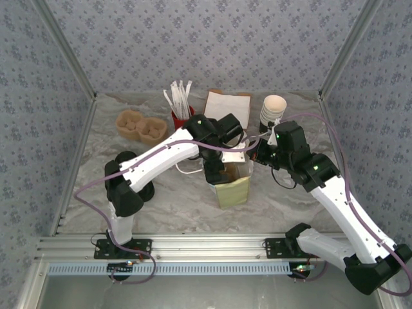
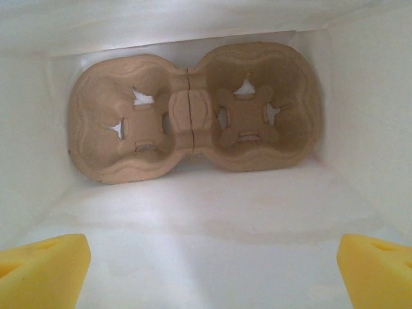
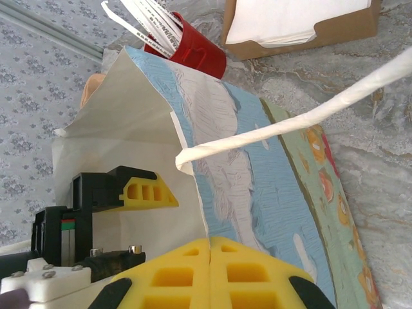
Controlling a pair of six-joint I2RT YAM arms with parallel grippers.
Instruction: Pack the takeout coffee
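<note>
The takeout coffee is at the left, partly hidden by my left arm. A white-and-yellow paper bag (image 1: 233, 188) stands open mid-table. My left gripper (image 1: 216, 165) reaches down into it. In the left wrist view that gripper (image 2: 212, 257) is open, its yellow fingertips (image 2: 45, 270) wide apart with nothing between them. Below it, a brown cardboard cup carrier (image 2: 193, 109) with two empty wells lies on the bag's floor. My right gripper (image 1: 255, 154) is at the bag's right rim. In the right wrist view that gripper (image 3: 210, 248) is shut on the bag's top edge (image 3: 193, 167), with a string handle (image 3: 290, 122) stretched above.
Behind the bag are a red holder of white sticks (image 1: 182, 118), a napkin box (image 1: 228, 106) and a pale cup (image 1: 273, 109). Another brown carrier lies back left. Patterned walls close the table on three sides.
</note>
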